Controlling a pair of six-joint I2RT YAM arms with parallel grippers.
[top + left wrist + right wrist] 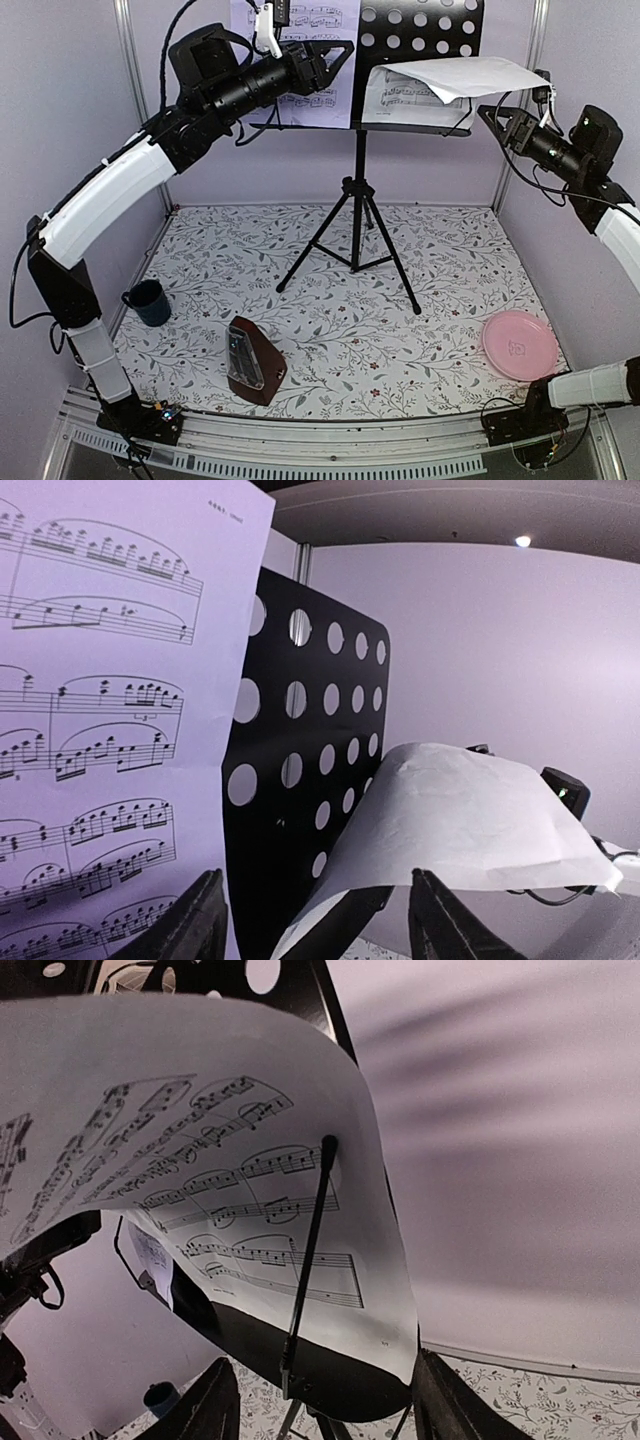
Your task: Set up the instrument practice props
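The black music stand (425,35) rises on its tripod at the back centre. One sheet of music (330,105) stands upright on its left half, also seen as the sheet (100,730) close to my left finger. The second sheet (450,80) has flopped forward over the ledge, its top curling down; the drooping sheet (470,820) hangs beside the perforated desk (310,730). My left gripper (345,52) (320,930) is open and holds nothing. My right gripper (492,113) (320,1410) is open just right of the bent sheet (200,1140). The dark-red metronome (252,362) stands front left.
A dark blue mug (150,300) sits at the left edge of the floral mat (420,330). A pink plate (520,345) lies front right. The tripod legs (355,235) spread across the mat's middle. Purple walls close in behind and at both sides.
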